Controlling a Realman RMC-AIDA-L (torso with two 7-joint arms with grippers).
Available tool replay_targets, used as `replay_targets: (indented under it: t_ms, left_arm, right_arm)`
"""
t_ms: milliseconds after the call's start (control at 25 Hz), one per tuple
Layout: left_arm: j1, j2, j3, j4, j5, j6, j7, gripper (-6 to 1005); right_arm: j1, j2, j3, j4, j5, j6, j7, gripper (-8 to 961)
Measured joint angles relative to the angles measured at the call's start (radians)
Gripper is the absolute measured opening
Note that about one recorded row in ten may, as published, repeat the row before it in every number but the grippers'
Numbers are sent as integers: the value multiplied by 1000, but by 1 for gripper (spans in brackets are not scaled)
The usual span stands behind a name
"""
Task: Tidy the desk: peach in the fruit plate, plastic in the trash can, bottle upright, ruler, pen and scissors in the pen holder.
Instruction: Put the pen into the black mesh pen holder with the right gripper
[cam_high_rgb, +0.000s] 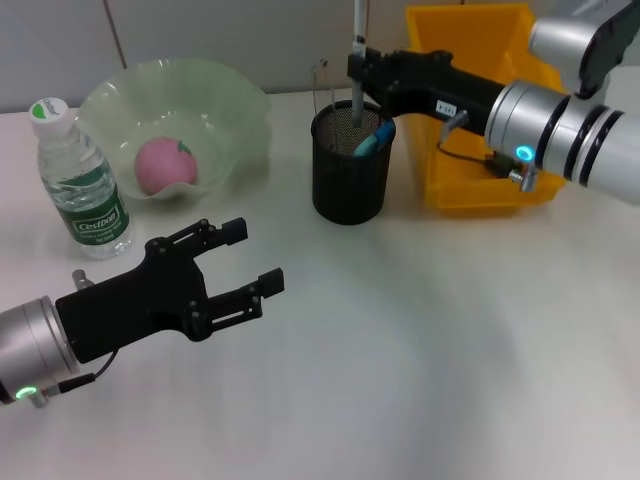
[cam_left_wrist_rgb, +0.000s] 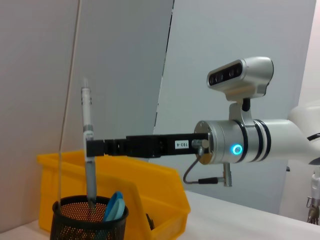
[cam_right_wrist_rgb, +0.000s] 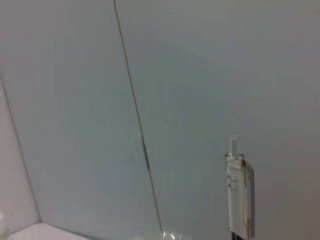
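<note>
White worktop (cam_high_rgb: 420, 350) is free along its near edge. One pen holder (cam_high_rgb: 349, 165) stands toward the far edge, with blue scissors (cam_high_rgb: 372, 139) inside. Right gripper (cam_high_rgb: 357, 58) clamps one pen (cam_high_rgb: 357, 62) upright over it. Left gripper (cam_high_rgb: 250, 262) hovers spread, holding nothing. One peach (cam_high_rgb: 163, 165) lies in the fruit plate (cam_high_rgb: 235, 110); one bottle (cam_high_rgb: 80, 180) stands upright beside the plate.

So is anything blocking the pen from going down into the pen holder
Nothing visible. The right gripper holds the pen upright, its tip already inside the pen holder, beside the blue-handled scissors.
</note>
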Motion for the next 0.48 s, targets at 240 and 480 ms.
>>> replay_targets:
  t_ms: [240,480]
  left_arm:
    - [7,-5,0,0,1,-4,0,799]
    - [15,-6,1,0,1,0,0,799]
  right_arm:
    - [13,3,0,29,1,7,-23,148]
    - [45,4,-1,69,1,65,-23,149]
